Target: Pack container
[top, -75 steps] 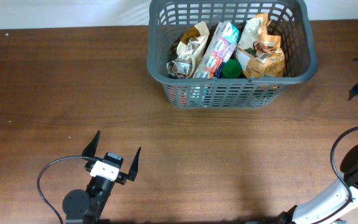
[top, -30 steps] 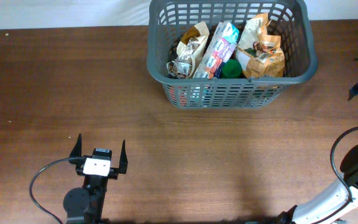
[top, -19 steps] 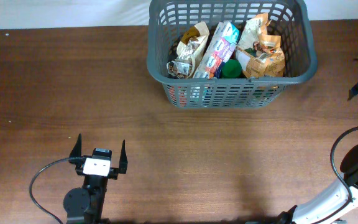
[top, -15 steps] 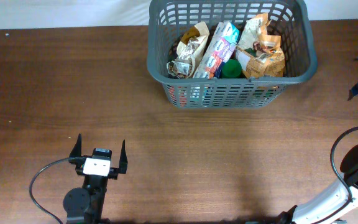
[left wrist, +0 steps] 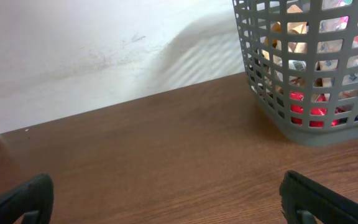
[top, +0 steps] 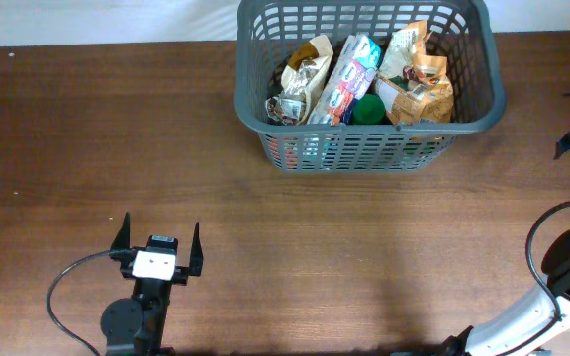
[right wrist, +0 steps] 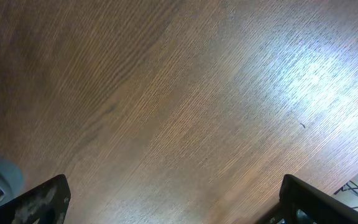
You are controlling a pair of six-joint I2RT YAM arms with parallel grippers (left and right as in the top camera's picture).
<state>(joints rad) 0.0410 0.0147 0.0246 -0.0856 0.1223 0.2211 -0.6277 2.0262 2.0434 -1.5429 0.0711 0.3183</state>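
My left gripper (top: pixel 156 244) is released, its fingers wide apart, over the near left part of the wooden table (top: pixel 67 129). My right gripper (right wrist: pixel 169 202) is spread open too, above the wood. The container (top: pixel 364 150) sits at the far edge, with snack packets (top: pixel 419 79) inside.

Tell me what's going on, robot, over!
Left end effector open, empty. Right end effector open, empty. Container holds snack bags. Nothing in the way.

A wide stretch of bare desk (top: pixel 87 129) is seen between the spread left claw (top: pixel 159 225) and the basket (top: pixel 315 130). The basket's inside is largely taken up by packets (top: pixel 344 79) and is walled by slotted sides.
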